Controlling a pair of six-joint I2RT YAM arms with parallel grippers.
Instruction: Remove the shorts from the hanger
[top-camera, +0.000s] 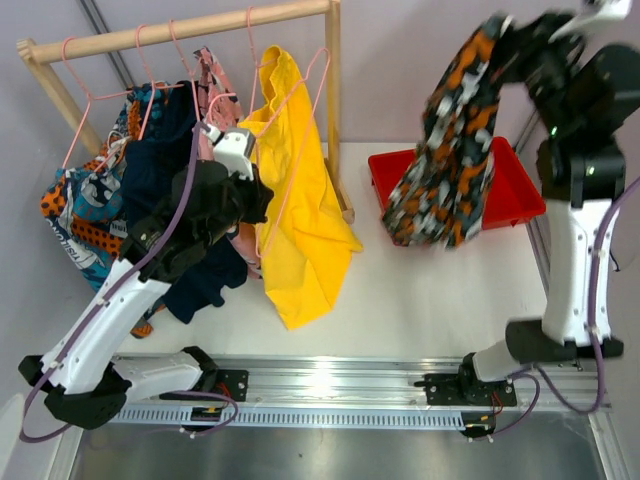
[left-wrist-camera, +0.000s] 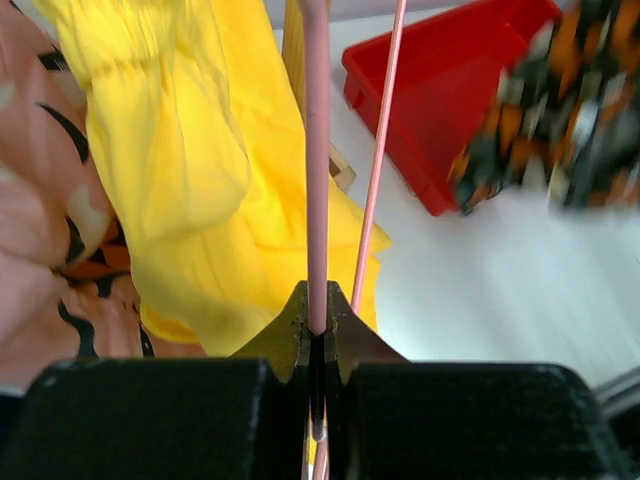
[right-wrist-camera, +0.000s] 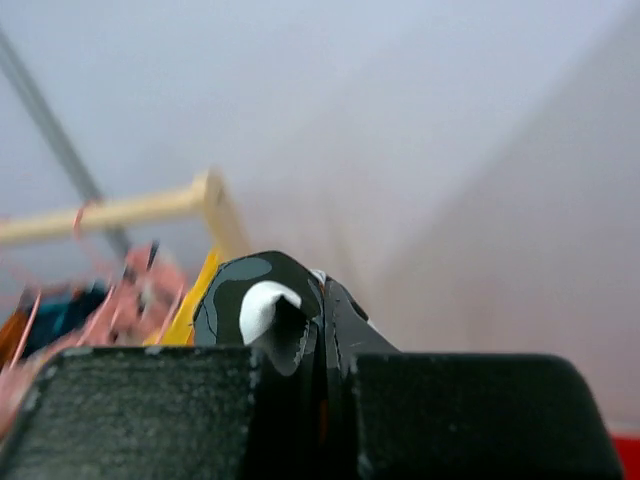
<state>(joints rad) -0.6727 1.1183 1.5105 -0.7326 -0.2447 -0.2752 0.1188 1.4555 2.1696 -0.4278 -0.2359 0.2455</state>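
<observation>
Seen from above, five shorts are showing: four are hanging at the one wooden rack (top-camera: 180, 28) on the left, and one pair is hanging in the air on the right. At the rack, the blue-orange-white shorts (top-camera: 85, 215) are sitting farthest left. Next come the navy shorts (top-camera: 205, 282), the pink patterned shorts (top-camera: 213, 75) and the yellow shorts (top-camera: 300, 210). Each is drooping with its long axis running from the rail toward the near edge of the table (top-camera: 450, 290). Several pink hangers (top-camera: 67, 50) are hooking over the rail; their exact number is unclear. The left gripper (top-camera: 213, 128) is reaching in between the navy and yellow cloth. The right gripper (top-camera: 505, 35) is holding the orange-black shorts (top-camera: 450, 150) by their top end. They are dangling lengthwise, with the lower end over the left part of the one red bin (top-camera: 525, 190).

In the left wrist view, the left gripper (left-wrist-camera: 318, 335) is pinching shut on one hanger (left-wrist-camera: 317, 150), whose wire is running straight away from the fingers. A second pink wire is slanting just to its right. The yellow shorts (left-wrist-camera: 190, 150) are hanging just left of the clamped wire, and the pink patterned shorts (left-wrist-camera: 40, 230) are showing at the far left. The bin (left-wrist-camera: 440, 90) and the blurred orange-black shorts (left-wrist-camera: 560, 110) are showing at the upper right.

In the right wrist view, the right gripper (right-wrist-camera: 320, 330) is clamping a fold of the orange-black shorts (right-wrist-camera: 250, 300). The rack (right-wrist-camera: 110, 215) is blurring behind.
</observation>
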